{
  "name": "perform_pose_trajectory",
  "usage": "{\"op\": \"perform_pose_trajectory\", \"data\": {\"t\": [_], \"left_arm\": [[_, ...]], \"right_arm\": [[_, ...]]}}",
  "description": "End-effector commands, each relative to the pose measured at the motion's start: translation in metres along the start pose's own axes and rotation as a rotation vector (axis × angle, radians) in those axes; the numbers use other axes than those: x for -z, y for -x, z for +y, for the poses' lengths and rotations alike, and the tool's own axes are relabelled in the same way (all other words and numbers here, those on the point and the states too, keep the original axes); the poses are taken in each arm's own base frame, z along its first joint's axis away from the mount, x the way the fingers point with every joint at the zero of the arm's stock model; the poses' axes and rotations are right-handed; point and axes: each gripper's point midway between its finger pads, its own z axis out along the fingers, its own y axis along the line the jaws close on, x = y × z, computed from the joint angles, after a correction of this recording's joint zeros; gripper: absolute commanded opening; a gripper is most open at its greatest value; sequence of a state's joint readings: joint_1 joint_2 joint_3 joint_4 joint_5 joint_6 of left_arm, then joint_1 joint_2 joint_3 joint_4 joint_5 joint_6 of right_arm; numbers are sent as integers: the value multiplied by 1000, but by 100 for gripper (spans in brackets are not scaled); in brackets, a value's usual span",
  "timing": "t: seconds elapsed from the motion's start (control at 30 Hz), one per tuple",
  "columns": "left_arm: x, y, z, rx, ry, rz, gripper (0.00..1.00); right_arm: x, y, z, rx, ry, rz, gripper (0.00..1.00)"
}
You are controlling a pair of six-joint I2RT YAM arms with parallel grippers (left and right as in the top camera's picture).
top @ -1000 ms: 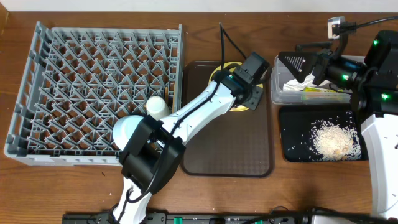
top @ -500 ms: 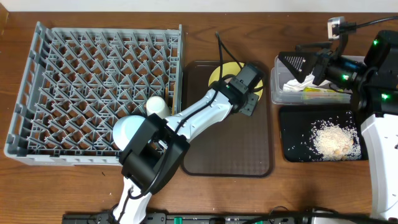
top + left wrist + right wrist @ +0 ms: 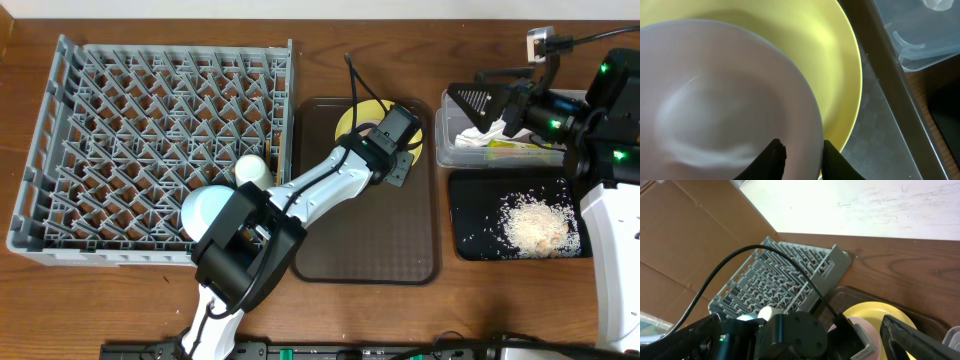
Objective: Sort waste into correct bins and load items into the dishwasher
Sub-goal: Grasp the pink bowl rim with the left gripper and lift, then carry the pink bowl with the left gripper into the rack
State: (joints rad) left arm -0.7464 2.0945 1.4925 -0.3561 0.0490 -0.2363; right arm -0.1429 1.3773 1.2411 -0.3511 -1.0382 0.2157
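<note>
The left gripper (image 3: 802, 161) straddles the rim of the pale pinkish-white bowl (image 3: 715, 100) — 1 finger inside, 1 outside — but whether it actually pinches the rim cannot be told. The bowl sits in the yellow plate (image 3: 842, 65) on the brown tray (image 3: 370, 240). The right gripper (image 3: 480, 105), jaws wide apart, hangs over the clear tub (image 3: 443, 150) holding the white wrapper (image 3: 472, 135).

A dark brown serving tray (image 3: 370, 240) is pictured laid flat near the middle of a wooden table (image 3: 200, 20). Beyond the table's far edge, a white wall (image 3: 865, 205) and brown cardboard sheets (image 3: 690, 230) are seen.
</note>
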Motion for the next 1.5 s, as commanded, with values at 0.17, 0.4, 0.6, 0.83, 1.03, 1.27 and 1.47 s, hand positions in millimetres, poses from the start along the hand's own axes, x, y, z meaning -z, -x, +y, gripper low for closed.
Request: {"op": "perform_pose_trajectory", "data": {"t": [0.17, 0.4, 0.6, 0.83, 1.03, 1.27, 1.47], "left_arm": [[-11, -11, 8, 5, 28, 29, 19], [-14, -11, 9, 5, 29, 30, 8], [22, 31, 6, 23, 5, -80, 8], [139, 97, 15, 66, -38, -337, 8], [229, 120, 64, 179, -35, -492, 8], [261, 118, 117, 392, -334, -454, 8], [270, 104, 188, 602, -589, -392, 8]], "right_arm": [[0, 0, 0, 13, 0, 1, 99], [0, 0, 0, 13, 0, 1, 99], [0, 0, 0, 14, 1, 1, 99], [0, 0, 0, 13, 0, 1, 99], [0, 0, 0, 13, 0, 1, 99], [0, 0, 0, 14, 0, 0, 99], [0, 0, 0, 13, 0, 1, 99]]}}
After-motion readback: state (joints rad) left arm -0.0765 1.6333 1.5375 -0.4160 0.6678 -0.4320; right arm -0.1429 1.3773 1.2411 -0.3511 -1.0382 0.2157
